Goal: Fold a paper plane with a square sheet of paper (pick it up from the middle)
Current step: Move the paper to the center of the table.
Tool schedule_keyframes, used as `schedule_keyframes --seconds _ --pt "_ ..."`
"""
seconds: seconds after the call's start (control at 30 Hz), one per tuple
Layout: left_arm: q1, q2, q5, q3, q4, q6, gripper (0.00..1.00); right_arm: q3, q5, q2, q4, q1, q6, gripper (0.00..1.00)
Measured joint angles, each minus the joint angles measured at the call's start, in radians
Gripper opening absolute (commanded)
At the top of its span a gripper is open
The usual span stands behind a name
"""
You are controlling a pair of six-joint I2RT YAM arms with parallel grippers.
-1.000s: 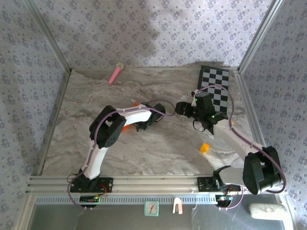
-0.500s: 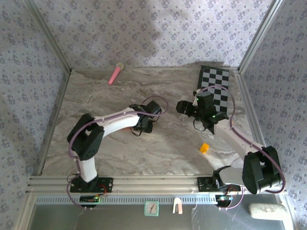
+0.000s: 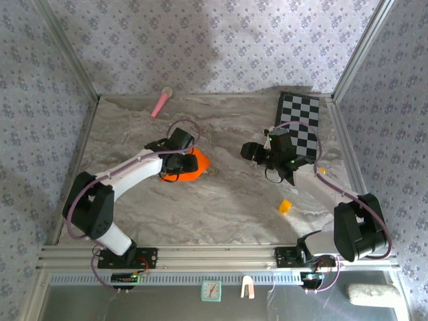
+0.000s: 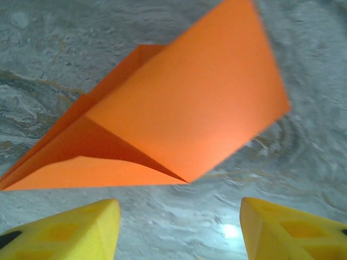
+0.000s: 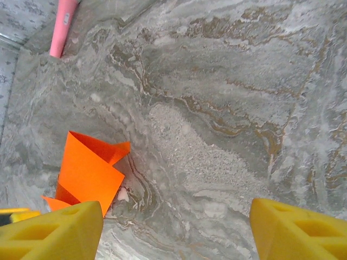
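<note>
The square sheet of paper (image 3: 194,165) lies on the marble table left of centre, bright orange and folded into a layered, pointed paper plane (image 4: 179,108) shape. My left gripper (image 3: 178,160) hovers at its left edge. In the left wrist view the gripper (image 4: 179,233) is open, its yellow fingers (image 4: 65,233) apart over bare table, just short of the paper's edge. My right gripper (image 3: 247,152) hangs open to the right of the paper. In the right wrist view (image 5: 176,233) nothing lies between its fingers, and the orange paper (image 5: 87,170) sits at the lower left.
A pink stick (image 3: 161,101) lies at the table's back left, also seen as the pink stick (image 5: 62,24). A checkerboard (image 3: 299,127) rests at the back right behind the right arm. A small yellow-orange block (image 3: 285,206) sits near the front right.
My left arm has swung out to the left and its gripper has opened, letting go of the orange paper, which now lies partly hidden beneath the gripper. The right gripper has barely shifted.
</note>
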Motion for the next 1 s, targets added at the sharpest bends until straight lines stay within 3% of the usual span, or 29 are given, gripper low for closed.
schedule_keyframes --seconds 0.3,0.53,0.7,1.0 --pt "0.126 0.130 0.098 -0.013 0.138 -0.005 0.68 0.003 -0.014 0.052 0.018 0.041 0.008 0.73" --pt "0.157 0.193 0.157 -0.027 0.212 -0.060 0.69 0.015 -0.047 0.104 0.041 0.072 0.052 0.72" --pt "0.165 0.196 0.211 -0.043 0.258 -0.122 0.69 0.038 -0.072 0.159 0.071 0.132 0.138 0.70" --pt "0.166 0.154 0.313 -0.177 0.482 -0.345 0.66 0.095 -0.084 0.320 0.080 0.246 0.391 0.55"
